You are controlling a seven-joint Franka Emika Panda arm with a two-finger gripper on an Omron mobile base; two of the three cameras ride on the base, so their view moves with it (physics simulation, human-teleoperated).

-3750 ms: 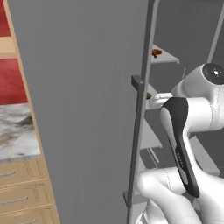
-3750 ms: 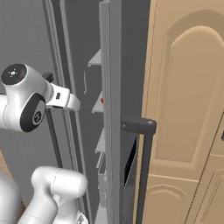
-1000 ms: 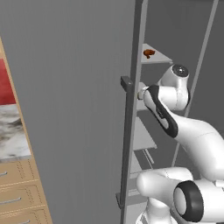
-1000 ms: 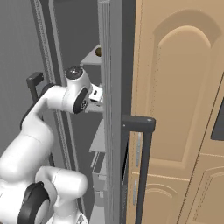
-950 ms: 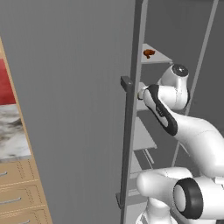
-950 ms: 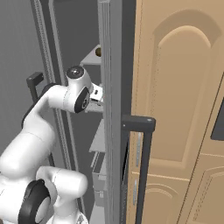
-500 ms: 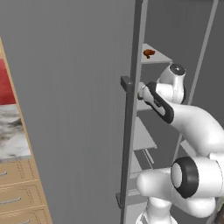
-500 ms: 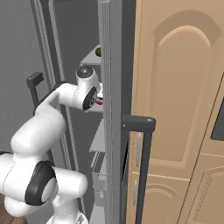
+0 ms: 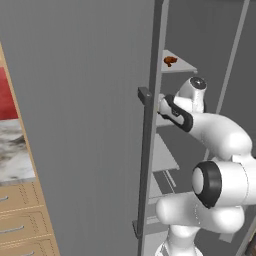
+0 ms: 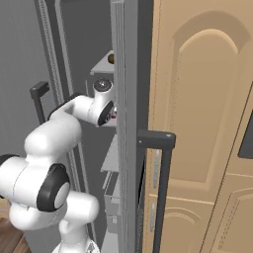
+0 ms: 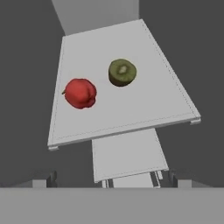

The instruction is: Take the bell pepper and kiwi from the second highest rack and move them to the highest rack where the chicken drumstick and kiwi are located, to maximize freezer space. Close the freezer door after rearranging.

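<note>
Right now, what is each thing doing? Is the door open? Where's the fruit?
freezer door: open.
bell pepper: lying on the second highest rack, not held.
kiwi: beside the pepper on that rack, apart from it.
chicken drumstick: on the highest rack.

A tall tan cupboard door (image 10: pixel 202 123) stands on the right side in the right base view. It has a curved arch shape pressed into it. A dark panel (image 10: pixel 246 134) sits at its far right edge.

In the left base view, light wooden drawers (image 9: pixel 22 220) sit low on the left. Each one has a thin silver handle. Above the drawers is a marble countertop (image 9: pixel 15 157) with grey and white swirls. Above the marble is a red wall (image 9: pixel 6 95).

A bit of brown wooden floor (image 10: pixel 12 242) shows in the bottom left corner of the right base view.
</note>
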